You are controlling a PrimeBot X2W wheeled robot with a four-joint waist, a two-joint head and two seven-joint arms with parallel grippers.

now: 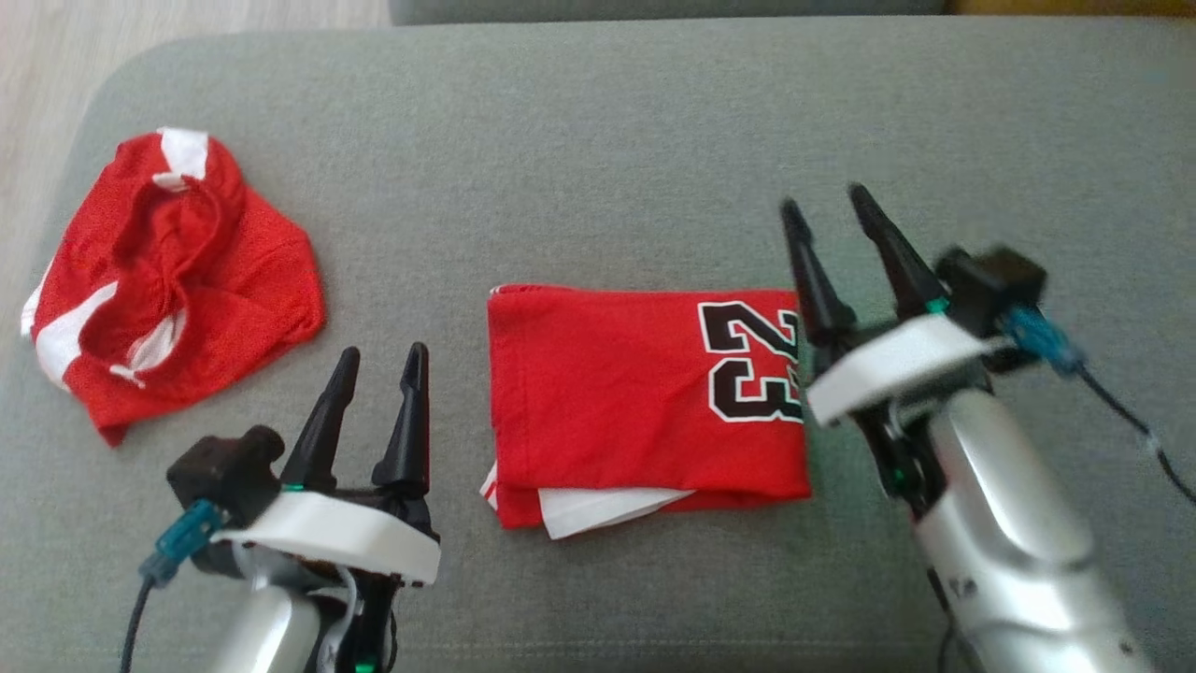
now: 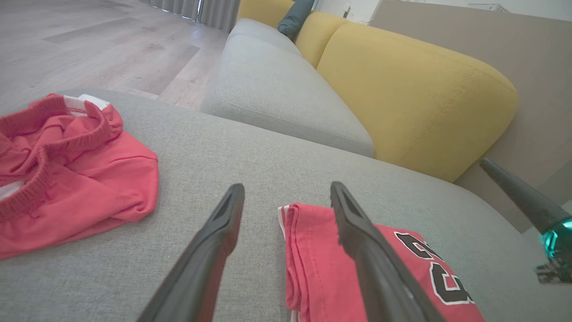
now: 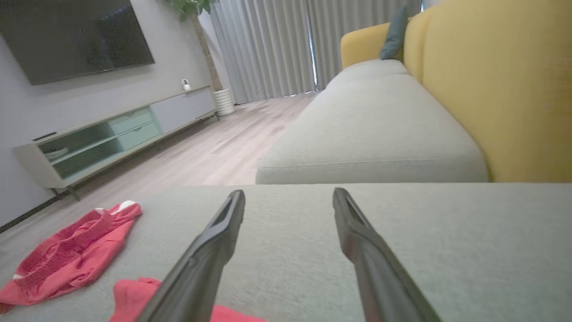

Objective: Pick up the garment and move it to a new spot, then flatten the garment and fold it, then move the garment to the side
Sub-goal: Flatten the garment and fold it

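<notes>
1. The left gripper (image 1: 384, 351) sat lowest in the head view. Its fingers were spread and held nothing. The frame's bottom edge cut off its forearm.
2. Just to its right, the folded red jersey (image 1: 607, 393) lay flat on the grey cushion (image 1: 598, 140), between the two grippers. A white layer (image 1: 598, 509) poked out under its near edge; the number of folds was impossible to tell.
3. The right gripper (image 1: 825, 198) stood at the jersey's right edge, fingers apart and empty. Its body hid that edge and part of the black number (image 1: 747, 360). Whether it touched the cloth was unclear.
4. Well apart to the left, crumpled red shorts (image 1: 177, 271) lay near the cushion's edge, their shape lost in folds.
5. Farthest, in the left wrist view, stood a yellow backrest (image 2: 415, 89).
</notes>
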